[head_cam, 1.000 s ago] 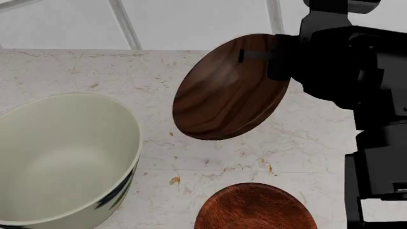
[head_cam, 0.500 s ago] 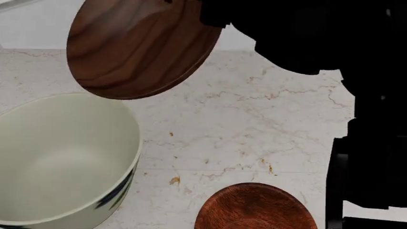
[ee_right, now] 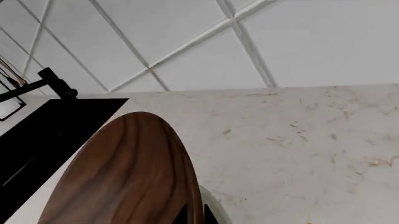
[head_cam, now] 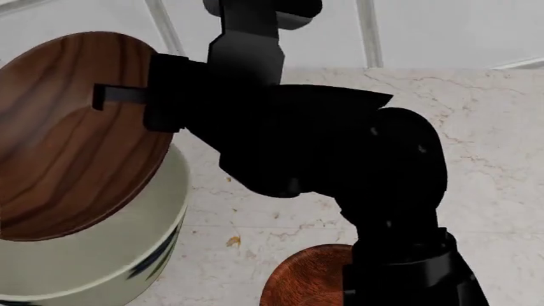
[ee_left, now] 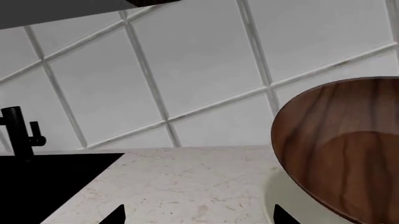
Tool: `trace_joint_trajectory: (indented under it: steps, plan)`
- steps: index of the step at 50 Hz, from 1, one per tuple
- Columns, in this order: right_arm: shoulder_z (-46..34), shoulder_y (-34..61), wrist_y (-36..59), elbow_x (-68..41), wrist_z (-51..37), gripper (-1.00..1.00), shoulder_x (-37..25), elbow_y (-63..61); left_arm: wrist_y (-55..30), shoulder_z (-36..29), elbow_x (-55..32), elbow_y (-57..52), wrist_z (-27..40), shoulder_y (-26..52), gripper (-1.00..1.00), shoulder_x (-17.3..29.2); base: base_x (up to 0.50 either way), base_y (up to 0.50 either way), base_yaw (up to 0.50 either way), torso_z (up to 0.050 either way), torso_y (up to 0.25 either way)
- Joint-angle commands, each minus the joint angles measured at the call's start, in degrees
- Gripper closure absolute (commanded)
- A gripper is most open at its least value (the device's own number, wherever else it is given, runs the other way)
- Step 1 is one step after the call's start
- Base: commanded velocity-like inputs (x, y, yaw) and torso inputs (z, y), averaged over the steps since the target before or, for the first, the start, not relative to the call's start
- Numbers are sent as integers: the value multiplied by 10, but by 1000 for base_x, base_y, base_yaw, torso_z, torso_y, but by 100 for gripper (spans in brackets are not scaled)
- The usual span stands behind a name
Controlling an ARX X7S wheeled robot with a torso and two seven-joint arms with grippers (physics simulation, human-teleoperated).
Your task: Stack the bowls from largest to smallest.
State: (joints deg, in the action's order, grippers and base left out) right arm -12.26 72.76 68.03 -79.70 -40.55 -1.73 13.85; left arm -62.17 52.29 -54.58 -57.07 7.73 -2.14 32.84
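Marble counter (head_cam: pixel 357 153), tiled wall behind. We hold the striped wooden bowl (head_cam: pixel 68 140) tilted over the cream bowl (head_cam: pixel 102 261), right gripper (head_cam: pixel 127 95) clamped on its rim, presumably to drop it inside. Reddish bowl (head_cam: pixel 306 280) waits nearby. Left gripper's fingers: cannot tell.

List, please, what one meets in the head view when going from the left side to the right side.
Dark striped wooden bowl, held tilted over the cream bowl → right gripper gripping its rim → black right arm, with the reddish-brown bowl partly hidden under it → bare marble counter.
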Motion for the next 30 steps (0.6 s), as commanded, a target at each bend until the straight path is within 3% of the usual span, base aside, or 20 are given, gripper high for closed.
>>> trace_joint_trajectory:
  steps: [1,30]
  plan:
    - [-51,-60,-48,-50,-15,100,11,-29,7,7,-8,4,5,-6,-100,3,0,0,0,0,0]
    - [-135,-66,-123,-31,18,100,-10,6,25,14,-21,8,15,-24,-100,11,0,0,0,0,0]
